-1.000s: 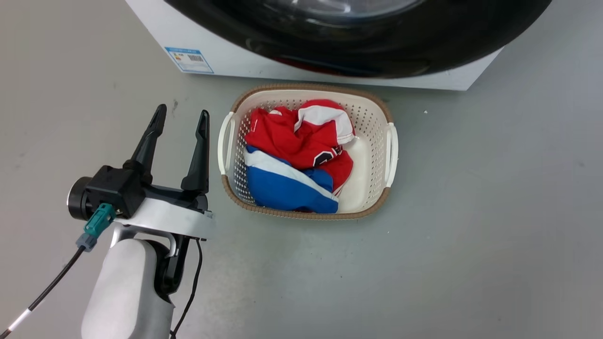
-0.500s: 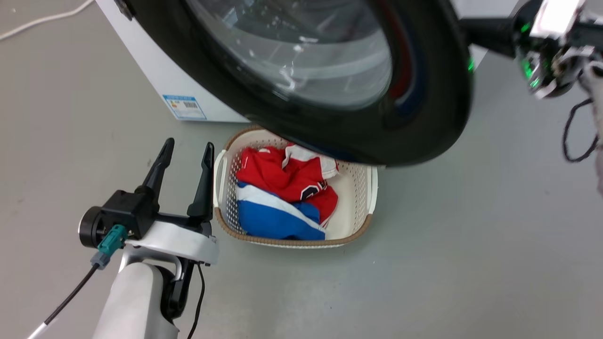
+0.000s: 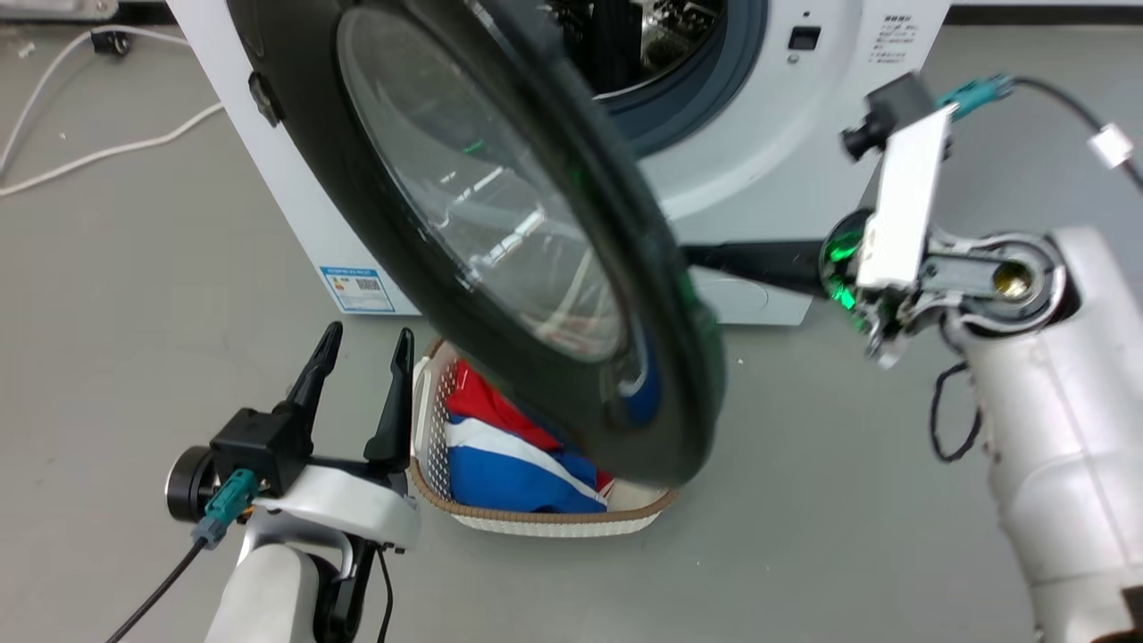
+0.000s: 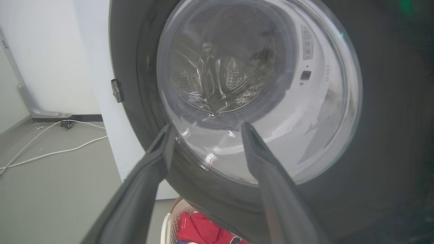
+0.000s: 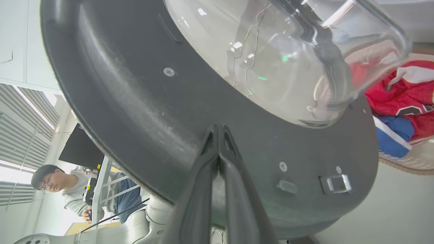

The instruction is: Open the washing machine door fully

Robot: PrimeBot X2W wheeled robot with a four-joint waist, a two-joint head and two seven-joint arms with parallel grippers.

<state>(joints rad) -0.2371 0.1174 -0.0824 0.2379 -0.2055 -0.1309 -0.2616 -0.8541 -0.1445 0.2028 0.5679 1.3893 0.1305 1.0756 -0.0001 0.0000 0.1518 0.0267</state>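
Both fingers of the right hand [image 5: 218,128] were pinched together, holding nothing, tips against the dark inner face of the washing machine door [image 3: 482,223]. Door stood partway open, hinged at the machine's left, free edge swung out to the near side, low edge hanging over the laundry basket [image 3: 536,520] of red and blue clothes [image 3: 513,464]. Left hand [image 3: 369,332] was spread wide and empty, just left of the basket, facing the door's outer glass.

Risks, as judged:
- The tips only pushed on a smooth face with no grip, so they could skid toward the rim or the glass bowl, and the door could stall or swing back.
- Full swing ran leftward toward the left hand, so a knock looked likely unless that hand cleared out.
- A hard shove at the hinge stop could shift the washing machine [image 3: 768,134].
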